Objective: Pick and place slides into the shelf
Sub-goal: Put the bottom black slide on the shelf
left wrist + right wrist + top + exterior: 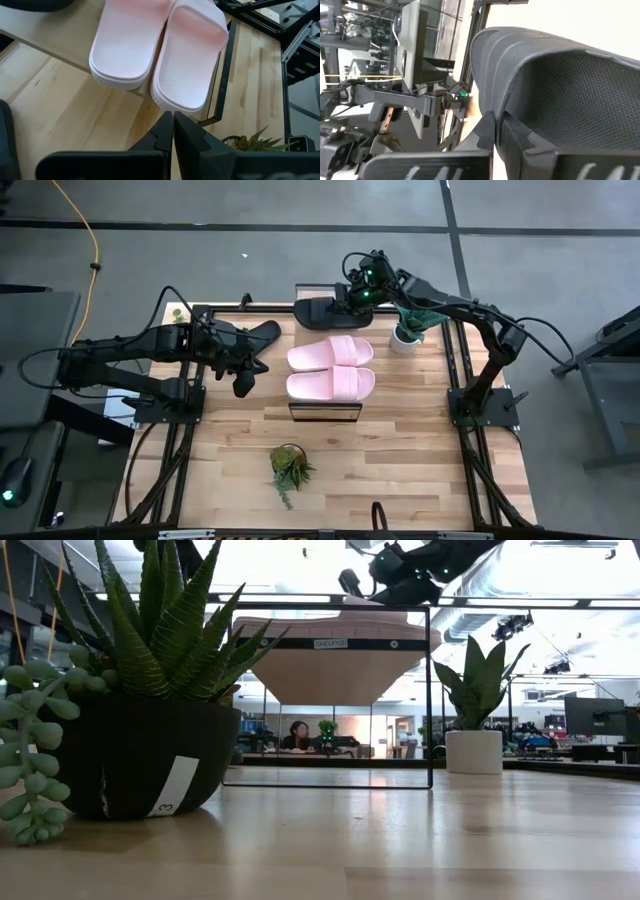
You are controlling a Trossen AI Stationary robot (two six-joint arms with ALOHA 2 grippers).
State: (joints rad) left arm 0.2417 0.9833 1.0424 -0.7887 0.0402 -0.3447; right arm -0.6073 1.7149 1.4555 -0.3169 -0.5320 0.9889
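Two pale pink slides [331,368] lie side by side on the light-wood shelf [325,412], also in the left wrist view [160,55]. A black slide [318,311] lies across the shelf's far end, and my right gripper [354,300] is shut on it near its middle. My left gripper [258,360] is shut and empty, left of the shelf, pointing at the pink slides. A dark shape [266,333] beside it may be the second black slide; I cannot tell. My right gripper pinches an edge of the black slide by its wide strap [496,112] between its two fingers. It comes from the table's right side, slanting down. The strap [570,75] arches beside the fingers. Whether the slide rests on the shelf or hangs just above it, I cannot tell.
A green plant in a dark pot [290,466] stands near the table's front, close in the low view [130,760]. A plant in a white pot [407,332] stands right of the shelf. Bare tabletop [420,470] lies at the near right. A person [297,736] sits in the room beyond.
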